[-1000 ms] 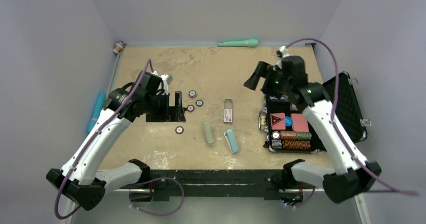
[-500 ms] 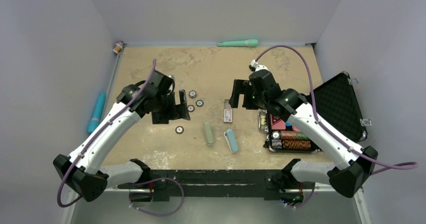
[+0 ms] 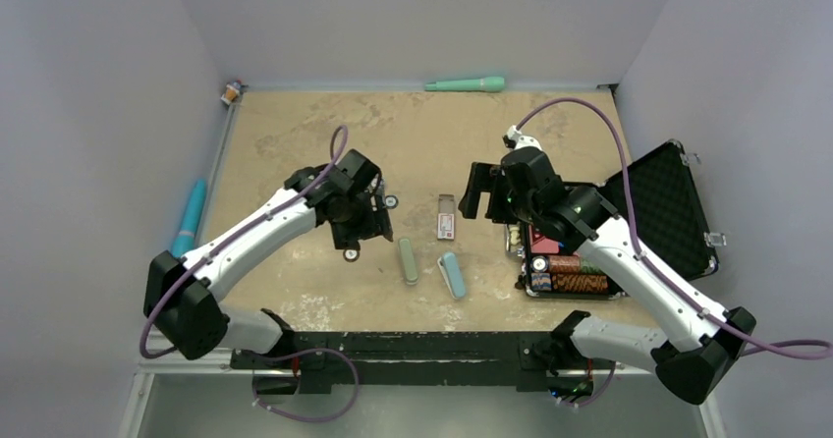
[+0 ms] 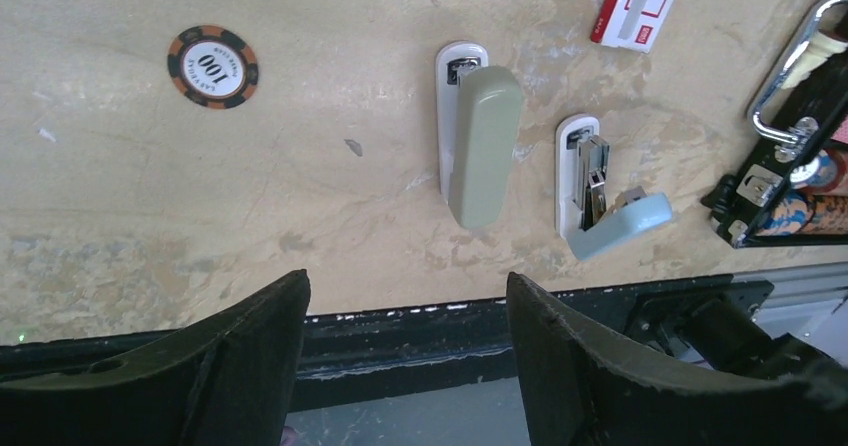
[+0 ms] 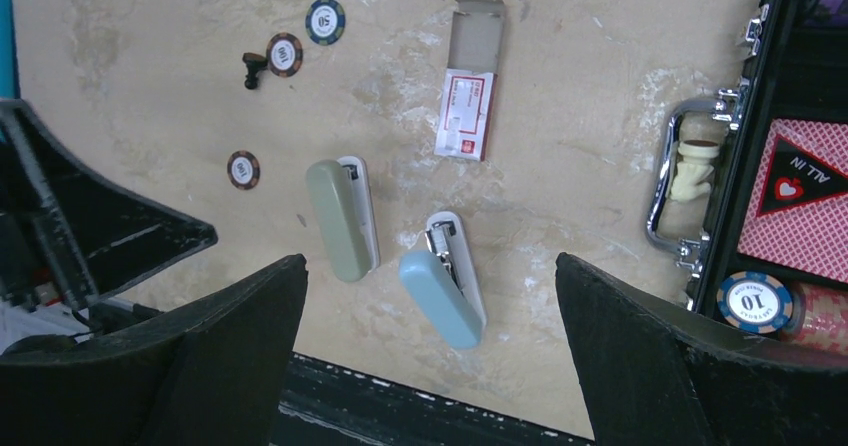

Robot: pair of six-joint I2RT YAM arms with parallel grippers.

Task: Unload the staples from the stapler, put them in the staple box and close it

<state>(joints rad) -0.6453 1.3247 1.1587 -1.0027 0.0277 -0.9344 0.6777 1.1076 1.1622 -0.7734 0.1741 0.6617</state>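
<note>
Two staplers lie on the tan table near its front edge. The green stapler is closed; it also shows in the left wrist view and the right wrist view. The blue stapler has its lid swung aside, baring the metal magazine; it also shows in the right wrist view. A red-and-white staple box lies behind them, flap open. My left gripper is open and empty, left of the staplers. My right gripper is open and empty, above and behind the blue stapler.
An open black case with poker chips and cards lies at the right, its metal handle facing the staplers. Loose poker chips lie left of the box. A thick teal tube lies at the back edge.
Both arms have swung in toward the table's middle. The left gripper moved right over the loose chips; the right gripper came forward to beside the staple box. Both stay open.
</note>
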